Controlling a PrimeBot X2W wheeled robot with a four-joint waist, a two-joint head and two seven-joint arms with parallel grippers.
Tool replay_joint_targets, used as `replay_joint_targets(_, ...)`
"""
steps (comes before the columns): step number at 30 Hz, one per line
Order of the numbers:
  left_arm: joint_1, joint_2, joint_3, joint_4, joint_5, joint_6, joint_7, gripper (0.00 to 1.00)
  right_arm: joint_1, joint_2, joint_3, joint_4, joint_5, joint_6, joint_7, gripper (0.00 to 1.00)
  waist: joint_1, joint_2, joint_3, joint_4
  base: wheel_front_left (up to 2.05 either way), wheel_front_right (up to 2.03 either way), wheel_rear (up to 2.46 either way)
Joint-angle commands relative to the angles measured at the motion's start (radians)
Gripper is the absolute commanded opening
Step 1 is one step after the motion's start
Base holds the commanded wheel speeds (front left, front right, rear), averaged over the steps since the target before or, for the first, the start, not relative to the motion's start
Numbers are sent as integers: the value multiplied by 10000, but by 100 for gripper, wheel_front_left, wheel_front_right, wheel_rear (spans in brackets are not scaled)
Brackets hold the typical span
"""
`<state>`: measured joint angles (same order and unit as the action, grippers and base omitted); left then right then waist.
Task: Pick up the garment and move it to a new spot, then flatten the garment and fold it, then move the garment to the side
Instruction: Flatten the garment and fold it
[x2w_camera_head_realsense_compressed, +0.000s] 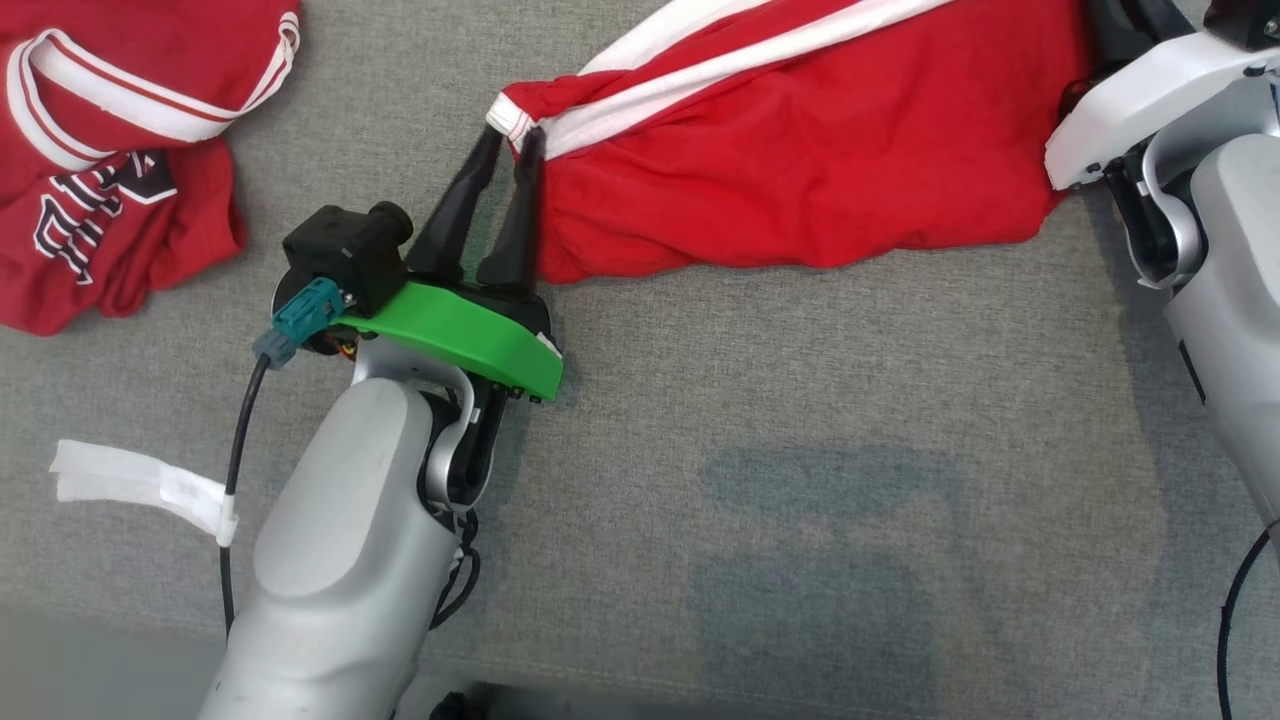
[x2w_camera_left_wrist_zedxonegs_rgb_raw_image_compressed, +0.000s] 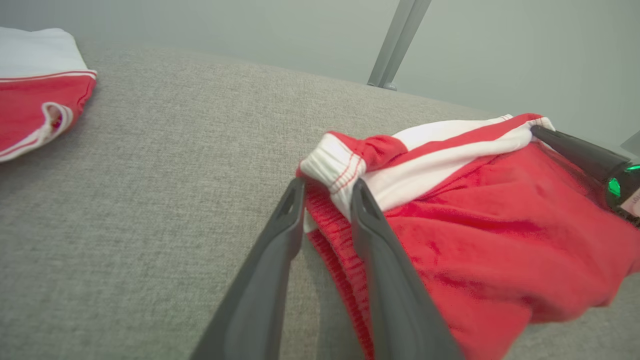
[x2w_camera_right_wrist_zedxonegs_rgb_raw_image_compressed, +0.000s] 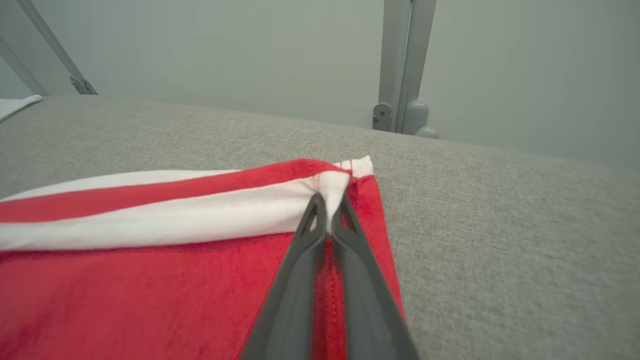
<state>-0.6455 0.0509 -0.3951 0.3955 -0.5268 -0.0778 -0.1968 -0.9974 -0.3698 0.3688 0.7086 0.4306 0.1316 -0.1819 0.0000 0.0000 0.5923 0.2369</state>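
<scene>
Grey woven upholstery (x2w_camera_head_realsense_compressed: 650, 350) covers the work surface, with a pale wall and a metal post (x2w_camera_right_wrist_zedxonegs_rgb_raw_image_compressed: 405, 65) beyond its far edge. Taking the lettered red jersey (x2w_camera_head_realsense_compressed: 100, 150) as the mark, the garment (x2w_camera_head_realsense_compressed: 800, 150), red with white stripes, lies well to the right of it. It is stretched out long but bunched and creased, not flat. The left gripper (x2w_camera_head_realsense_compressed: 512, 140) stands between jersey and garment, fingers apart, straddling the white-hemmed corner. The right gripper (x2w_camera_right_wrist_zedxonegs_rgb_raw_image_compressed: 327, 202), at the garment's end farthest from the jersey, is clamped on the other corner. I judge the flattening barely begun; folding and the move aside remain. A strip of white tape (x2w_camera_head_realsense_compressed: 140, 485) lies on the robot's side of the jersey
</scene>
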Motion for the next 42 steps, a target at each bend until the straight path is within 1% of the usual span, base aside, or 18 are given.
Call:
replay_joint_targets(1,-140,12,-2,55,-17,48,-115,100,111,33,70,214,103,-17,-131,100,0,0,-97,-89,0,0,0)
replay_joint_targets(5,55,119,102,-5,268,255,-453,100,459,156,109,270,219,-15,-632,100,0,0,-350,-277,0,0,0)
replay_joint_targets(9,505,298,382,-478,750,601,-646,100,1000,304,-306,-317,-2,-15,-834,100,0,0,-668,-542,0,0,0)
replay_joint_targets(13,1055,475,967,-1499,1300,996,-688,100,2022,654,-1342,-1835,-641,-15,-825,100,0,0,-940,-834,0,0,0)
replay_joint_targets(18,2023,634,1582,-2780,2116,1184,-685,100,3477,1212,-2330,-3540,-1451,-14,-830,100,0,0,-1409,-1158,0,0,0)
replay_joint_targets(22,2768,730,1935,-3334,2529,1171,-687,100,4538,1603,-2809,-4503,-1885,-12,-831,100,0,0,-1790,-1385,0,0,0)
replay_joint_targets(23,2768,730,1935,-3334,2529,1171,-687,100,4538,1603,-2809,-4503,-1885,-12,-831,100,0,0,-1790,-1385,0,0,0)
replay_joint_targets(27,3486,797,2268,-3647,2748,1064,-688,100,5484,1928,-3044,-5115,-2175,-12,-832,100,0,0,-2113,-1615,0,0,0)
replay_joint_targets(33,3882,721,2287,-3541,2941,968,-687,100,5835,2063,-3094,-5168,-2216,-11,-833,100,0,0,-2237,-1705,0,0,0)
replay_joint_targets(42,3726,564,2305,-3402,3071,856,-689,100,5642,1980,-3194,-5055,-2192,-11,-833,100,0,0,-2238,-1564,0,0,0)
